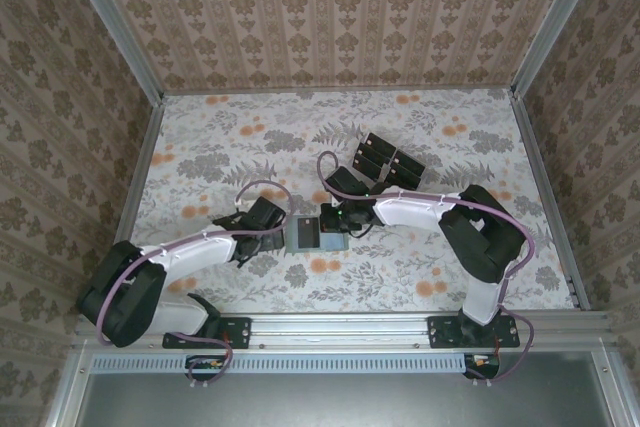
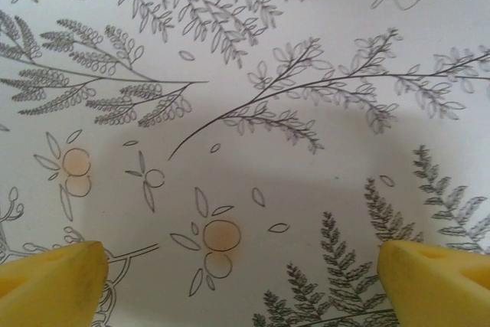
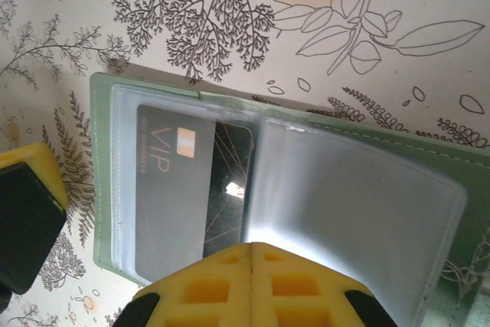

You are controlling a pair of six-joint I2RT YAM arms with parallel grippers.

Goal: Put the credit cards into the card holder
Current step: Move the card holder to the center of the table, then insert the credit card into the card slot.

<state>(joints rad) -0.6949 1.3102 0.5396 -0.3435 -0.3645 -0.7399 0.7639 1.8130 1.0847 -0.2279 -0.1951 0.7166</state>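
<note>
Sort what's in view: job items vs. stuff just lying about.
Job:
- card holder, lying open
- VIP card in its clear sleeve
- black cards, grouped beyond the right arm
- left pincer, right pincer

Not job:
- floral table cover
- patterned walls

You have one sage-green soft rectangular wallet [image 1: 303, 235], lying open. Inside the wallet you can count two clear plastic sleeves [image 3: 360, 212] and one dark grey card marked VIP [image 3: 172, 189]. Whether the darker strip along that card's edge is a second card cannot be told. Beyond the wallet, to its right, sits one cluster of thin black rectangular cards [image 1: 385, 162]: at least five, too small to count exactly. Two grippers flank the wallet, the left gripper [image 1: 270, 217] and the right gripper [image 1: 332, 219], each with two yellow fingers [image 2: 53, 277].
</note>
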